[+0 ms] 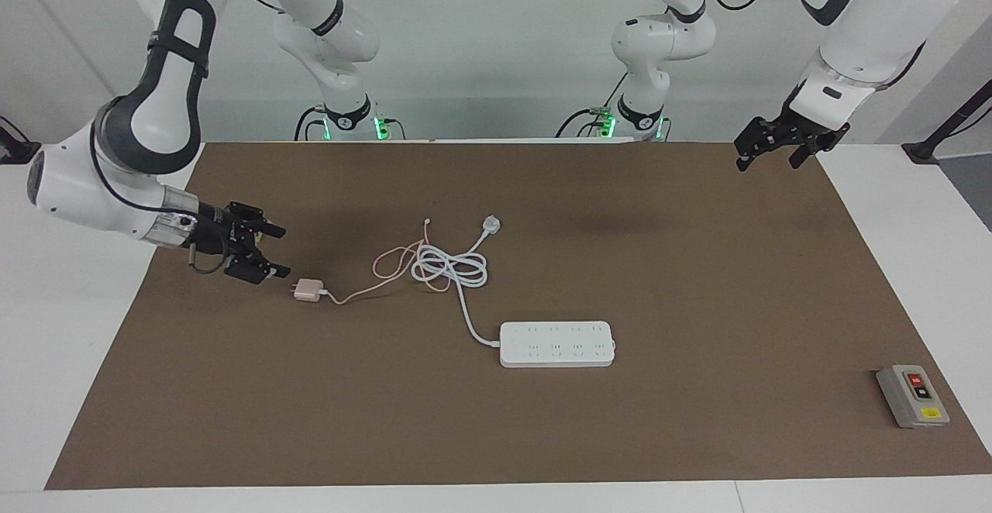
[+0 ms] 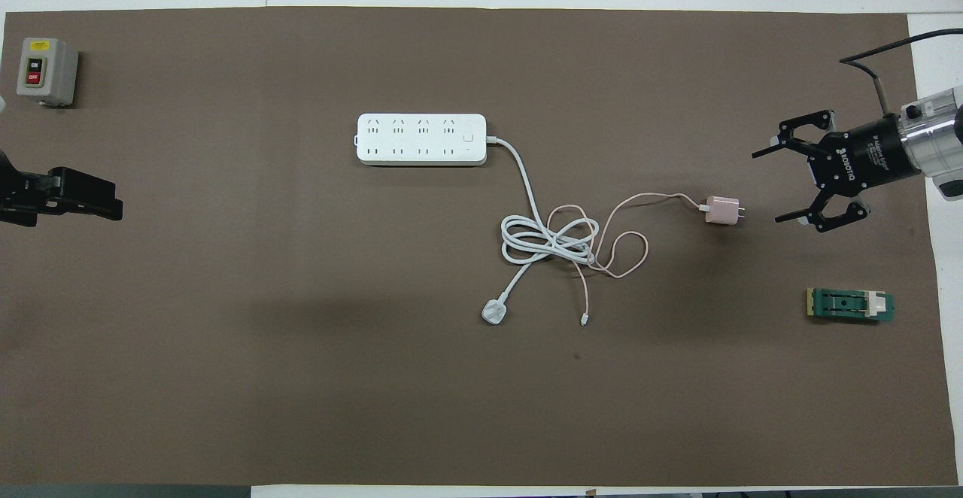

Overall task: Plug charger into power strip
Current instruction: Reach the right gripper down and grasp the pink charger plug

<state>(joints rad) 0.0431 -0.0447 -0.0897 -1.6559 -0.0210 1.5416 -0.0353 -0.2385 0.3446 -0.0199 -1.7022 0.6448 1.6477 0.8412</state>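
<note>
**Entry: charger and nearest gripper, before pickup**

Charger (image 1: 308, 290): small pink cube lying flat on the brown mat (image 1: 697, 265), toward the right arm's end of the table. Prongs point at the right gripper; thin pink cable (image 1: 380, 269) trails off the other face toward the middle of the table, looping through the strip's coiled white cord (image 1: 449, 269).

Power strip (image 1: 556, 343): long white bar, farther from the robots than the charger, long axis running along the table's length, sockets up. Nothing plugged in.

Right gripper (image 1: 275, 251): fingers spread wide, holding nothing, well above the table and short of the charger's prong end, not touching. Clearly the nearer arm; judged to be lining up for the grasp. The fingers would have to pass the prongs to close on the cube's sides.

Left gripper (image 1: 767, 151): spread, empty, waiting over the mat's edge at its own end, well apart from both items.
</note>
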